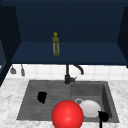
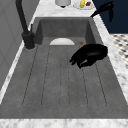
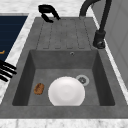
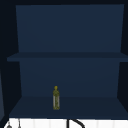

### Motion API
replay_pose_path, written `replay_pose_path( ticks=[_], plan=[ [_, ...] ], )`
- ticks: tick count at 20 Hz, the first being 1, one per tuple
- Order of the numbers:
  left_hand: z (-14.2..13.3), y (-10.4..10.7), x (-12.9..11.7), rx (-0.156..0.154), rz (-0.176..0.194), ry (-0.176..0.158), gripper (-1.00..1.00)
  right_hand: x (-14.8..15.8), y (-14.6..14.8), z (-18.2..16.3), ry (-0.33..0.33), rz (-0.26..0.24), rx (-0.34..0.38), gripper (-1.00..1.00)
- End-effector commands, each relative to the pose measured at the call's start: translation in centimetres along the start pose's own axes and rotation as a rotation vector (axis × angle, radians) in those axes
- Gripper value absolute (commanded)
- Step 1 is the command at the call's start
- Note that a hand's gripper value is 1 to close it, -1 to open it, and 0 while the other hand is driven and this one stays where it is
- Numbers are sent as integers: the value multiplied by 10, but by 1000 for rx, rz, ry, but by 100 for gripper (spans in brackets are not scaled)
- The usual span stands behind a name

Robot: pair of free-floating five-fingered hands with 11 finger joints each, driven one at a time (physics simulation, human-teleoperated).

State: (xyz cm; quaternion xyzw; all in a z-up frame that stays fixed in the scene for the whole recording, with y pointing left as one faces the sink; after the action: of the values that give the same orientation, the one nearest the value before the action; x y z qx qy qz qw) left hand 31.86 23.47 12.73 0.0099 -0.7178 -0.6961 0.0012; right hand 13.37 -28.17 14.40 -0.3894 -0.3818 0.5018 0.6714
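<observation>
The white plate (image 3: 66, 91) lies round and smooth in the sink basin (image 3: 100, 75), beside the drain (image 3: 82, 79) and a small brown sponge-like lump (image 3: 39, 88). The right hand (image 1: 103, 116) hovers at the basin's front right corner near the plate, fingers (image 3: 6, 70) straight and apart. The left hand (image 2: 90, 55) hangs over the ribbed grey draining board (image 2: 50, 75), fingers loosely relaxed, holding nothing. A glossy red ball (image 1: 67, 114) sits at the front. A black faucet (image 1: 68, 75) rises behind; an olive bottle (image 4: 56, 98) stands upright on the dark blue shelf (image 4: 75, 107). The worktop (image 1: 10, 95) is speckled marble.
</observation>
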Motion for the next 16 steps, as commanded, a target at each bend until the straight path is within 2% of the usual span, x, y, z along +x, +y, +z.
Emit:
replay_pose_path(
  ticks=[1,6,16],
  plan=[
    [0,0,0,0,0,0,0,-24,-20,5,15,-16,-1,-100],
    [0,0,0,0,0,0,0,-49,-52,29,12,-39,10,-100],
    [0,0,0,0,0,0,0,-97,-129,60,-2,-51,21,-100]
  ],
)
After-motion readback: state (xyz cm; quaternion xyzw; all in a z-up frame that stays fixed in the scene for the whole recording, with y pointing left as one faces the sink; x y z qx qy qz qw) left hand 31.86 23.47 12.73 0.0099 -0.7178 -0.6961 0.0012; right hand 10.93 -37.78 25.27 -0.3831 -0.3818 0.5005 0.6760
